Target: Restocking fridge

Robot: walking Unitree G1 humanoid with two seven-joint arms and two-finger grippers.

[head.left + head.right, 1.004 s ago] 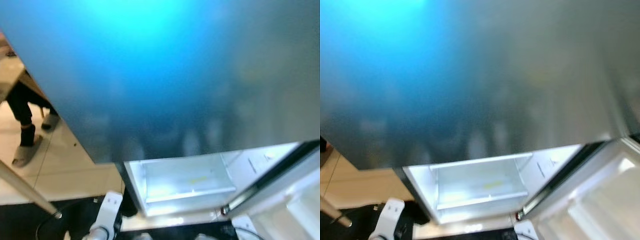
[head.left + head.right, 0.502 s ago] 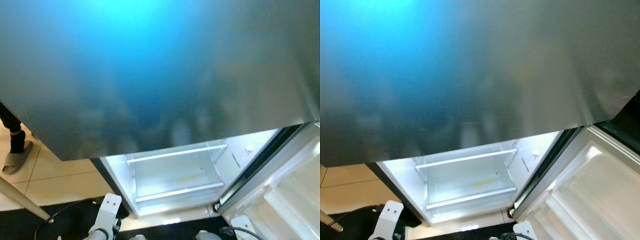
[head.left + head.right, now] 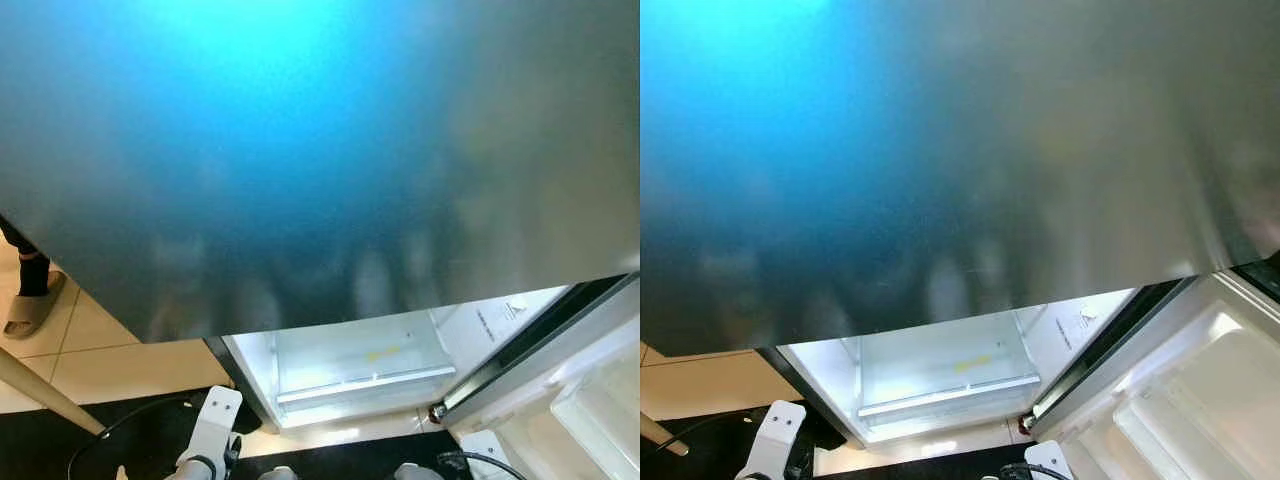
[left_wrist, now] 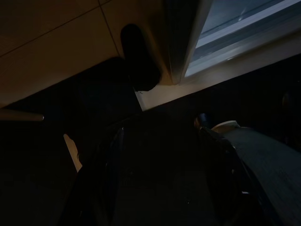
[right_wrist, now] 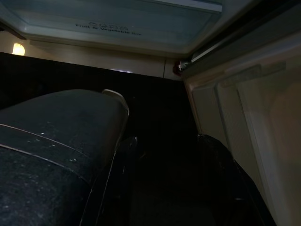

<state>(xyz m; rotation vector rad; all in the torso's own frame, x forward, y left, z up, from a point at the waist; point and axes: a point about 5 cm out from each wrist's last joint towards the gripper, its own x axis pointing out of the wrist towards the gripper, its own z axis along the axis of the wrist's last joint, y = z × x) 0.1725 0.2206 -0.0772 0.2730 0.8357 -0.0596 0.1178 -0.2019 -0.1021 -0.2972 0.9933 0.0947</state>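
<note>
R gripper's two long black fingers (image 5: 214, 179) spread apart over dark floor; lit clear plastic crisper drawer (image 5: 117, 21) ahead, white ribbed fridge door liner (image 5: 244, 108) beside.

The tall grey steel fridge (image 3: 330, 170) stood with its white-lined lower door (image 3: 1200, 400) swung open, its lit clear plastic drawer (image 3: 360, 365) showing at the bottom.

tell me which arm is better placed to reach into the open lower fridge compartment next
Probably the left. The lit compartment lies ahead on its side, while the open lower door crowds the right arm. Both grippers hang low and idle.
</note>
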